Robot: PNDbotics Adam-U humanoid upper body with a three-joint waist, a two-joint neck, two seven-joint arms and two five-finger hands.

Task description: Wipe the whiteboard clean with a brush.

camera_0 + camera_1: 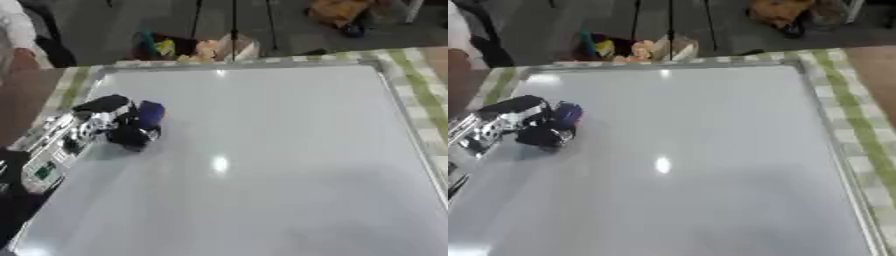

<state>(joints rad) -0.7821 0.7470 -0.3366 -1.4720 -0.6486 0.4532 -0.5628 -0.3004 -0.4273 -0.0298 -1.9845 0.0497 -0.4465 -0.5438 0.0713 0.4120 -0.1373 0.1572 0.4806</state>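
A large whiteboard lies flat and fills most of both views; its surface looks blank, with a light glare near the middle. My left hand comes in from the left edge and rests on the board's left part, fingers curled round a dark blue brush. The brush sits against the board. My right hand shows in neither view.
A green-checked cloth shows under the board along its right and far edges. Beyond the far edge, a box of coloured items stands on the floor. A person's sleeve is at the upper left corner.
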